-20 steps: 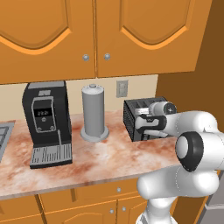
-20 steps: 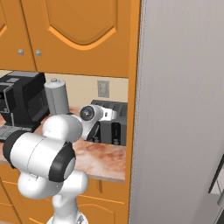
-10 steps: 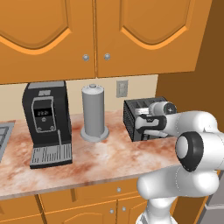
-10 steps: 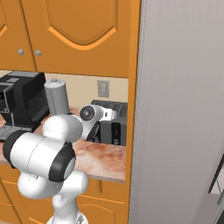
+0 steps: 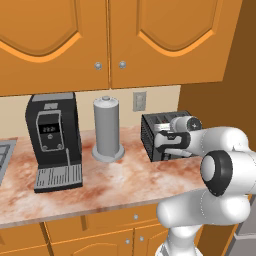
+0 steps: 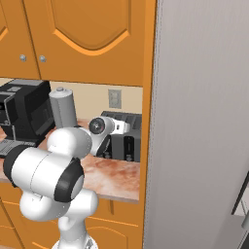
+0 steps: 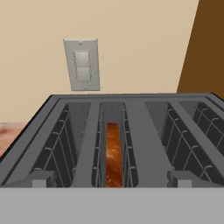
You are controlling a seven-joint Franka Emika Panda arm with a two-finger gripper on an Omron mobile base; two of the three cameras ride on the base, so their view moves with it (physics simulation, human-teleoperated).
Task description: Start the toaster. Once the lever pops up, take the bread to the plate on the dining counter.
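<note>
You can't tell whether your fingers are open or closed; the hand (image 5: 167, 140) sits against the near end of the toaster (image 5: 152, 131). From the hand view, the bread (image 7: 113, 153) stands edge-up, sunk in a middle slot. The toaster rests on the marbled surface (image 5: 115, 177), right of a grey canister (image 5: 108, 129) and black coffee machine (image 5: 52, 140).
</note>
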